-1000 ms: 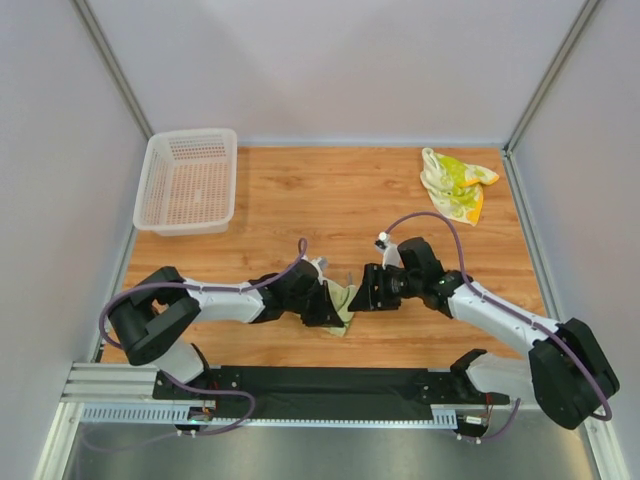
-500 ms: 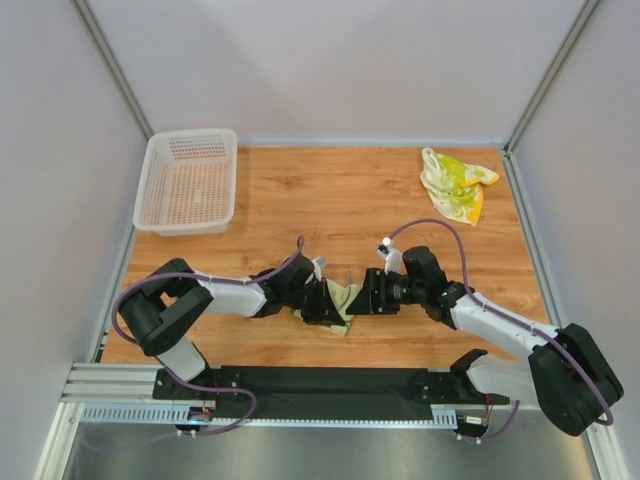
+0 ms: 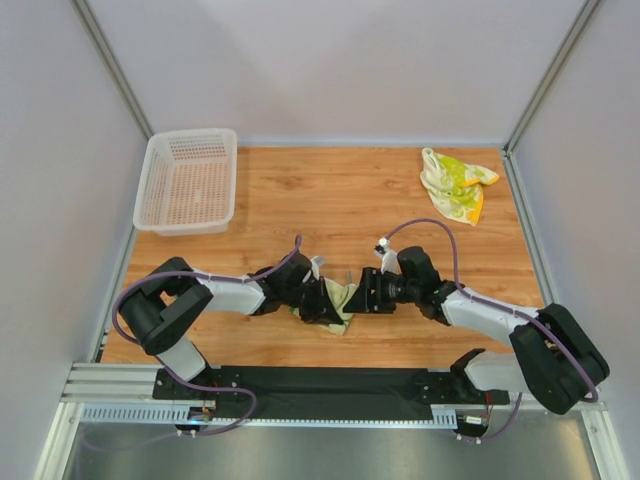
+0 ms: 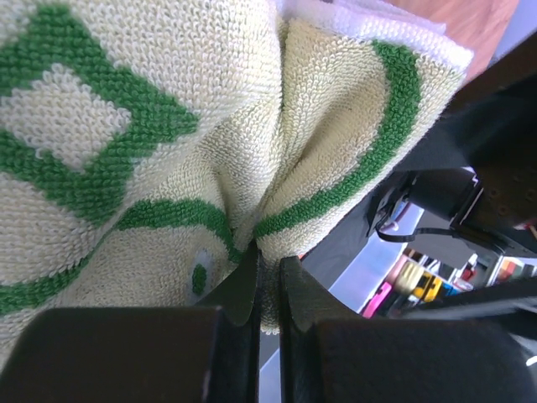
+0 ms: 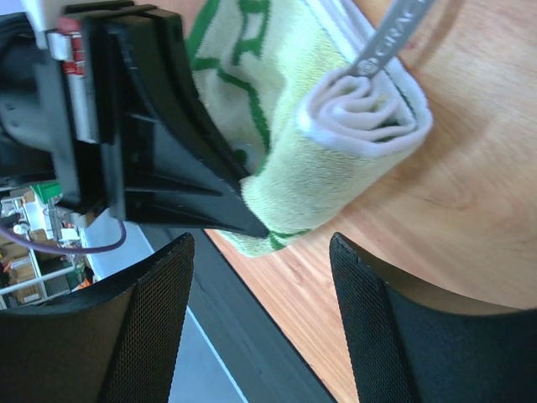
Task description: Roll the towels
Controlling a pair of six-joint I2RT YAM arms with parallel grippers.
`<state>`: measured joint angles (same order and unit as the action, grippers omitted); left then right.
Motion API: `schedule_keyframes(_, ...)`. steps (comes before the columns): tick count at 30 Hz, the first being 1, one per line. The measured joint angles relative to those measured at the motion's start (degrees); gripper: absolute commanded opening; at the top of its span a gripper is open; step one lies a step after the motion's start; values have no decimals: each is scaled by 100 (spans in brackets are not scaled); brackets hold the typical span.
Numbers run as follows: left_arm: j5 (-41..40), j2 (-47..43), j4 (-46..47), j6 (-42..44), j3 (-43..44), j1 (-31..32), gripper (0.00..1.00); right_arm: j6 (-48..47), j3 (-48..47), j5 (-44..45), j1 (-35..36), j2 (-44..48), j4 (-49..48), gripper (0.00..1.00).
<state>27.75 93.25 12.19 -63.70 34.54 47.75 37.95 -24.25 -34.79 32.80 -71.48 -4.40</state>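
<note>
Green-line towel (image 3: 342,297) at desk (image 3: 330,190) 6 o'clock, mostly rolled, soft, likely unrolls if freed. My left claw (image 4: 267,281) clamped on its fold; right claw (image 5: 258,252) spread wide, empty, facing roll end. I'd grip roll mid-length. Blotchy towel (image 3: 455,185) crumpled at 1 o'clock.

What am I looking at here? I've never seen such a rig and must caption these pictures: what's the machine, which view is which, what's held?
Two robot arms are bolted to a wooden table. One picture looks down from above; the other two come from cameras on each wrist. The left end effector is pinched shut on a green-lined towel, rolled at one end. The right end effector stands open beside that roll, gripping nothing. A blotched towel lies crumpled at the far right, a white mesh basket far left.
</note>
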Motion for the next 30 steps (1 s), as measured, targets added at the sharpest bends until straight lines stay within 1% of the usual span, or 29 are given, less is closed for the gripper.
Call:
schedule_keyframes(4, 33, 0, -35, -4, 0, -55, 7, 70, 0, 85, 0, -417, -179, 66)
schedule_keyframes(13, 173, 0, -15, -35, -76, -236, 7, 345, 0, 87, 0, -1292, -1113, 62)
schedule_keyframes(16, 260, 0, 90, -63, -157, -317, 7, 435, -9, 76, 0, -1488, -1445, 58)
schedule_keyframes(19, 321, 2, 149, -81, -201, -367, 7, 509, -52, 72, 0, -1731, -1735, 46)
schedule_keyframes(20, 332, 7, 160, -87, -208, -380, 7, 535, -63, 68, 0, -1818, -1816, 35)
schedule_keyframes(22, 350, 13, 208, -114, -232, -402, 7, 579, -70, 74, 2, -1945, -1937, 26)
schedule_keyframes(23, 350, 17, 227, -120, -238, -409, 8, 612, -74, 66, 2, -1998, -1993, 19)
schedule_keyframes(26, 348, 20, 260, -146, -251, -431, 12, 640, -107, 37, 7, -2068, -2087, 11)
schedule_keyframes(27, 348, 20, 254, -140, -251, -435, 18, 643, -122, 35, 7, -2074, -2072, 11)
schedule_keyframes(29, 271, -20, 146, -87, -227, -428, 24, 629, -179, 46, 11, -2072, -1958, 9)
schedule_keyframes(30, 188, -74, 2, -11, -190, -415, 31, 616, -229, 59, 13, -2063, -1843, 8)
